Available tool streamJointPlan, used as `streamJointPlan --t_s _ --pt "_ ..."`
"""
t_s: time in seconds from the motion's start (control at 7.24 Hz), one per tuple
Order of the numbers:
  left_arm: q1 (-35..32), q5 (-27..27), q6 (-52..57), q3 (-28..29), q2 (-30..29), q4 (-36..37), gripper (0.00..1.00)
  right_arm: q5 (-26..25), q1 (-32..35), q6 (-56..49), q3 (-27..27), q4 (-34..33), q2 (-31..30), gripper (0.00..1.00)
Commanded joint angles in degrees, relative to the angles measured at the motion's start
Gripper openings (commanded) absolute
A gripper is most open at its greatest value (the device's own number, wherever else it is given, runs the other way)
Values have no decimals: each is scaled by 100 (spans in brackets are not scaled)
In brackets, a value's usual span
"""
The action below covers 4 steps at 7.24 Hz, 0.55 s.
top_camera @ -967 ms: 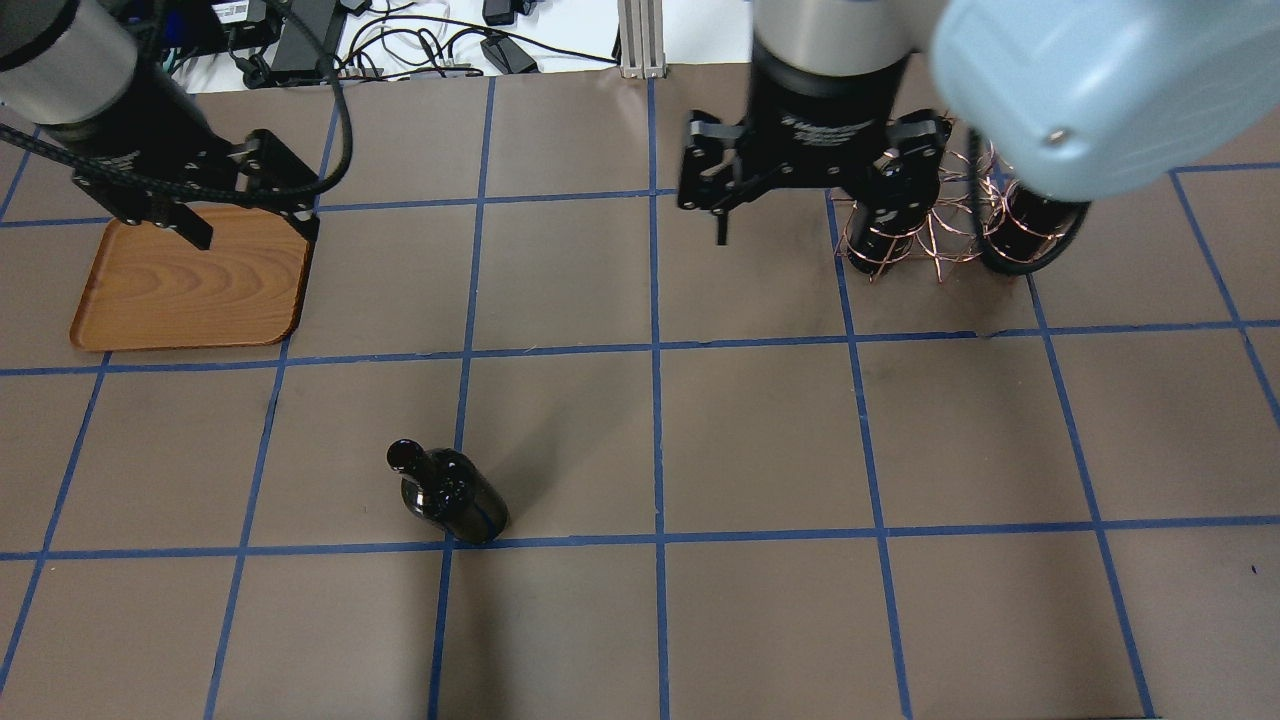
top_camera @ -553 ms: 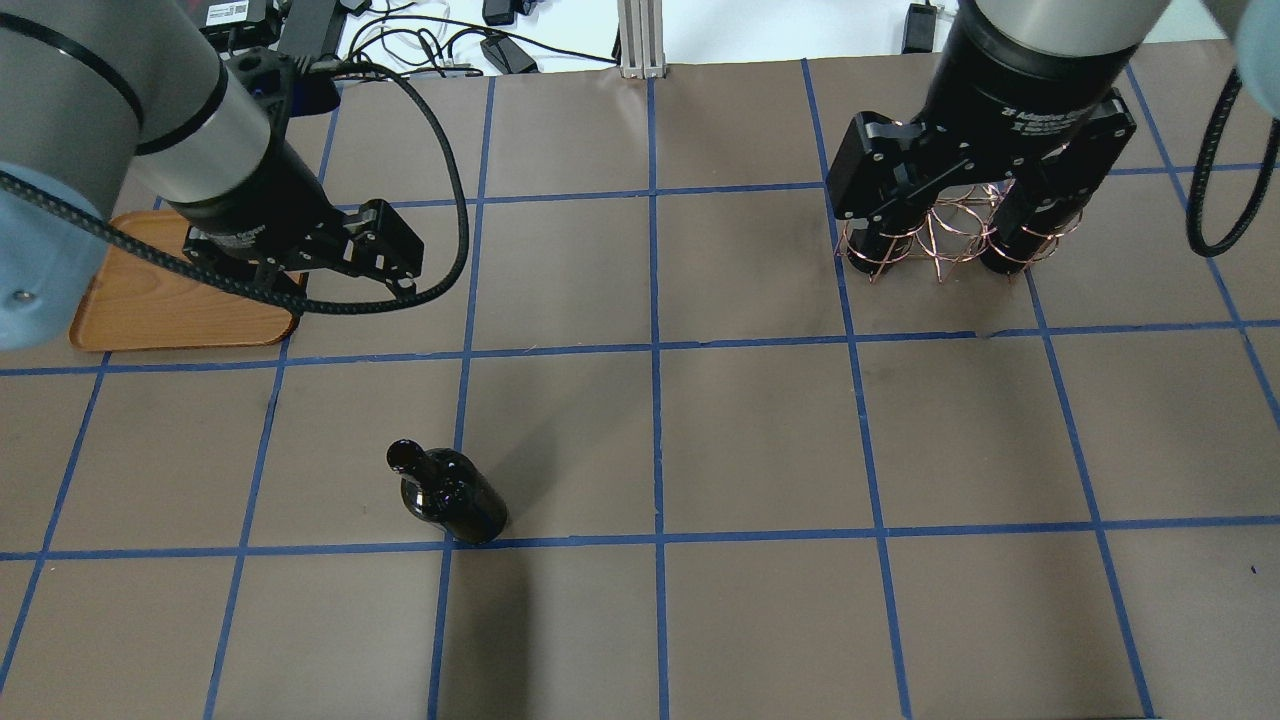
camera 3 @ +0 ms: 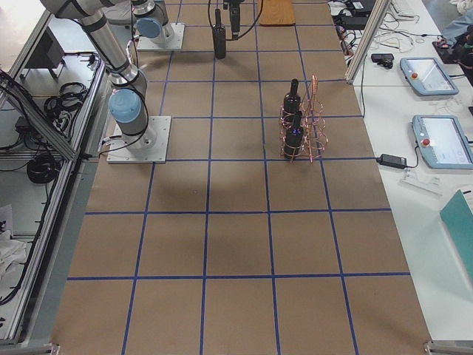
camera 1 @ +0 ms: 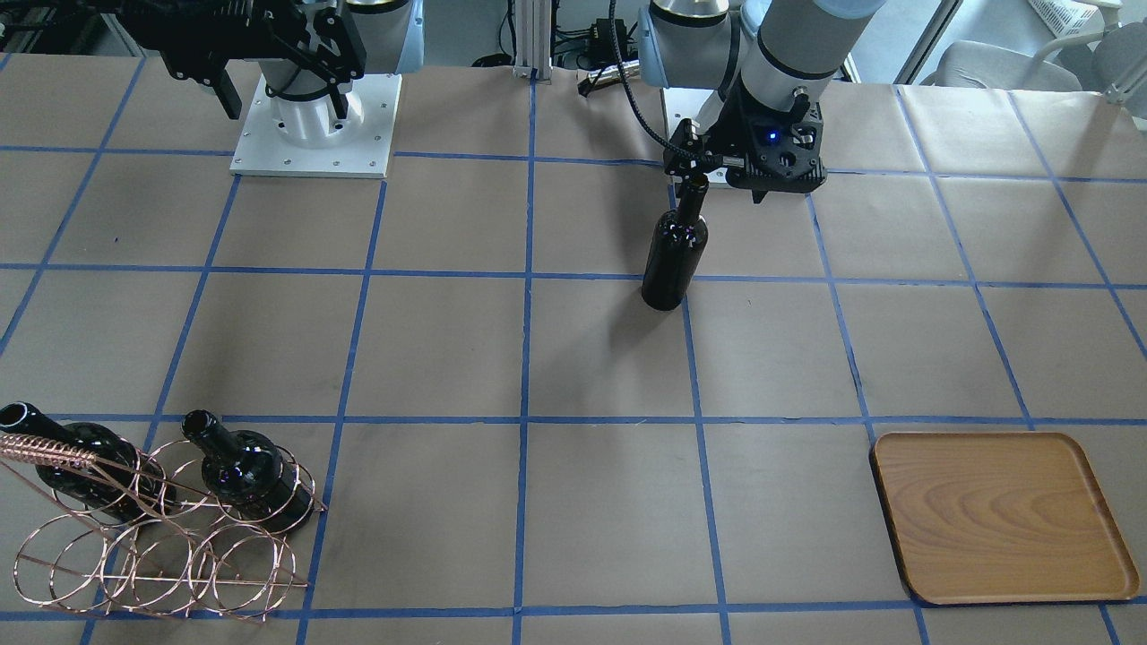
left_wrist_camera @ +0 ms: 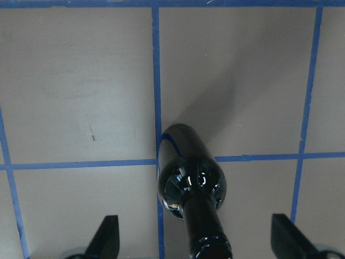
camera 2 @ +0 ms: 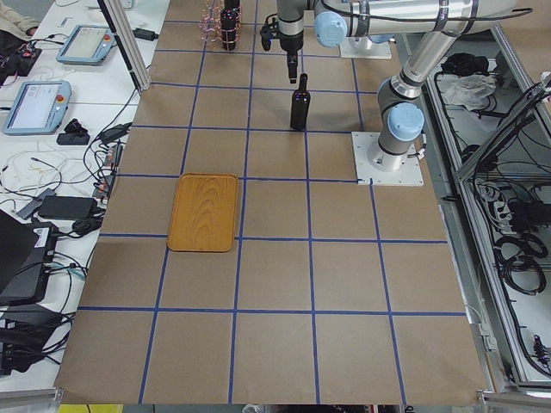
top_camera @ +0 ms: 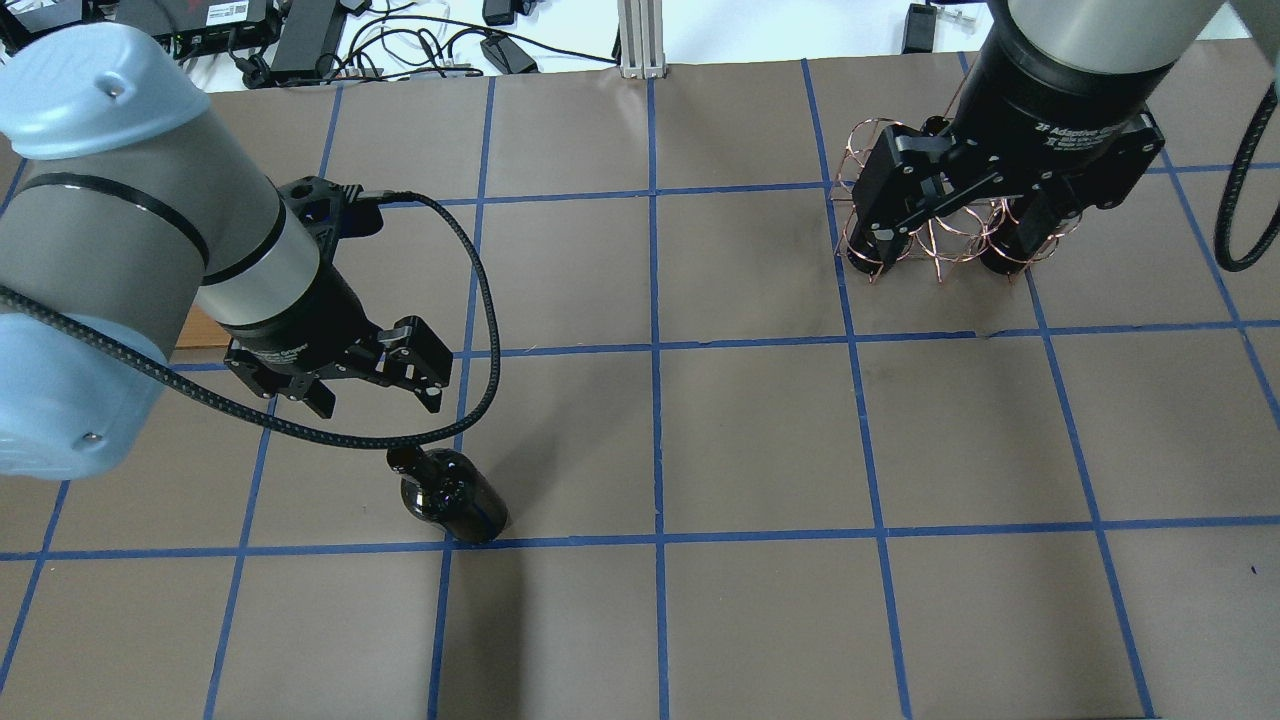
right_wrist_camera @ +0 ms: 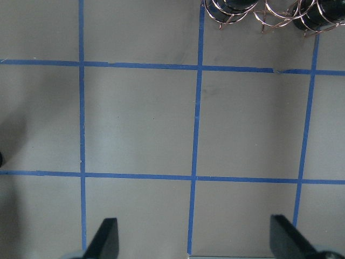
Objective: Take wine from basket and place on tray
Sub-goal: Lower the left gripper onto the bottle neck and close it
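One wine bottle (top_camera: pixel 452 497) stands upright on the table, apart from the basket; it also shows in the front view (camera 1: pixel 674 255) and the left wrist view (left_wrist_camera: pixel 191 181). My left gripper (top_camera: pixel 375 400) is open right by the top of its neck, with a finger on either side of it in the left wrist view (left_wrist_camera: pixel 197 243). The copper wire basket (camera 1: pixel 161 546) holds two more bottles (camera 1: pixel 255 479). My right gripper (top_camera: pixel 958 235) is open and empty, high above the table on the near side of the basket (right_wrist_camera: pixel 259 13). The wooden tray (camera 1: pixel 999 515) is bare.
The table is brown paper marked with a blue tape grid. In the overhead view my left arm hides most of the tray (top_camera: pixel 195 330). Cables and power bricks (top_camera: pixel 300 40) lie beyond the far edge. The robot's base plates (camera 1: pixel 314 134) stand on the near side.
My left gripper has moved from over the tray to the standing bottle's neck. My right gripper has moved right, towards the basket. The bottle has not moved.
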Motion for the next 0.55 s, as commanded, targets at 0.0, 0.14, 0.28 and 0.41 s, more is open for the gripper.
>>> streamJointPlan --t_s 0.0,0.14,0.28,0.41 --pt "-57 4 -10 -177 -106 0 98 2 -3 -2 3 9 -1 100" --pt "-127 -5 -10 -273 -141 17 96 -24 -3 -19 3 9 -1 100" --pt "-128 4 -10 -387 -142 17 96 -33 -3 -19 3 9 -1 100" --pt "-128 4 -10 -423 -133 17 94 -16 -3 42 3 18 -1 100"
